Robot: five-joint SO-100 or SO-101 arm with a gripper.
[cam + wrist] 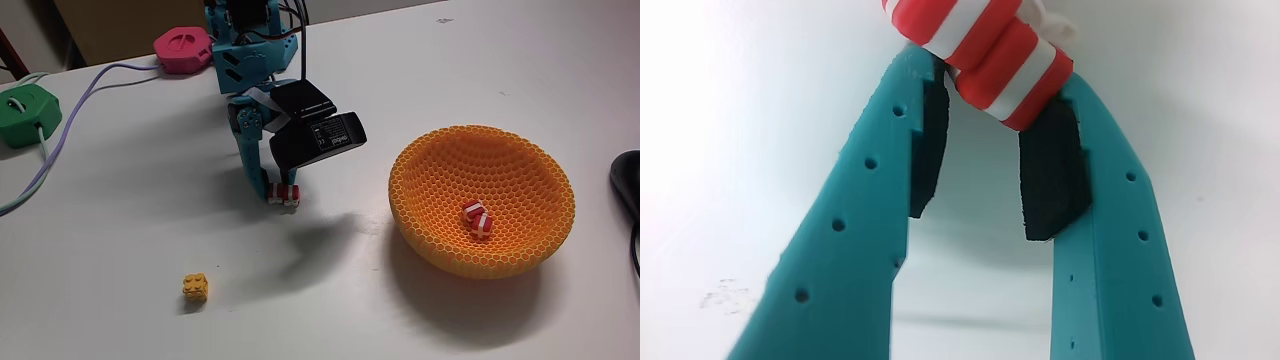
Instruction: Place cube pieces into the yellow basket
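My teal gripper (pixel 280 191) reaches down to the table just left of centre in the fixed view. It is shut on red-and-white striped cube pieces (pixel 290 195) at table level. In the wrist view these striped pieces (pixel 985 45) sit two side by side, wedged between the black pads (pixel 1050 180) at the gripper (pixel 995 75) tips. The yellow basket (pixel 440 170), a round honeycomb bowl, stands to the right with two more striped cubes (pixel 476 218) inside. A yellow-orange studded cube (pixel 195 288) lies alone near the front left.
A pink hexagonal box (pixel 184 48) and a green one (pixel 26 112) sit at the back left, with cables (pixel 70 135) trailing across the table. A dark object (pixel 627 180) lies at the right edge beside the basket.
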